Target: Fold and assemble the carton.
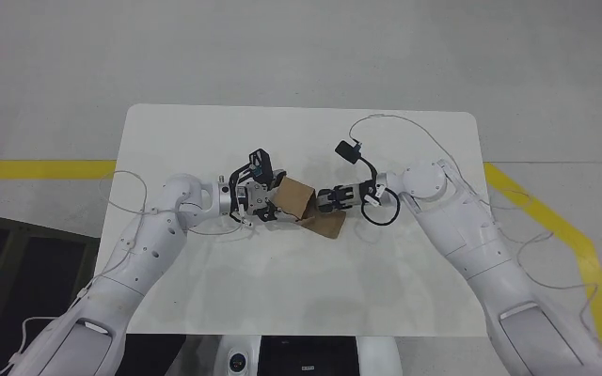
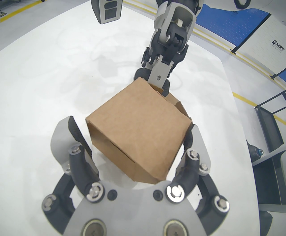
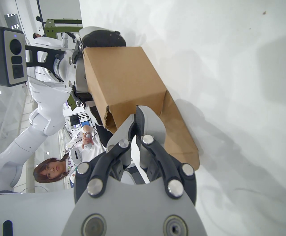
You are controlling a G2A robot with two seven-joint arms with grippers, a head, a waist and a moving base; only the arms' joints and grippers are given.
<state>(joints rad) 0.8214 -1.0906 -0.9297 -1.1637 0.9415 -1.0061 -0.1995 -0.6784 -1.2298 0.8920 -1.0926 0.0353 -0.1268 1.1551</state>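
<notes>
Top view: left pincer (image 1: 274, 200) is open around the carton (image 1: 299, 197) at mid-tabletop (image 1: 188, 141); right pincer (image 1: 318, 198) pinches an edge at its open end.

Desk (image 1: 282, 291): white top with rounded corners; a few small dark specks (image 3: 264, 13) noted on the surface.

Floor (image 1: 282, 47): pale grey, surrounding the desk.

Yellow line (image 1: 52, 169): marked on the floor at 9 o'clock of the desk, running straight out to the edge of the top view.

Second yellow line (image 1: 555, 218): at 3 o'clock of the desk, slanting toward 4 o'clock.

Dark floor patch (image 1: 38, 258): at 8 o'clock; its nature cannot be told.

Left wrist view, beyond the desk: a blue dotted panel (image 2: 232, 24) stands on the floor with a white board (image 2: 268, 33) just beside it. A dark metal frame (image 2: 267, 120) stands near the desk edge.

Right wrist view: a green frame (image 3: 62, 23) stands in the room behind.
</notes>
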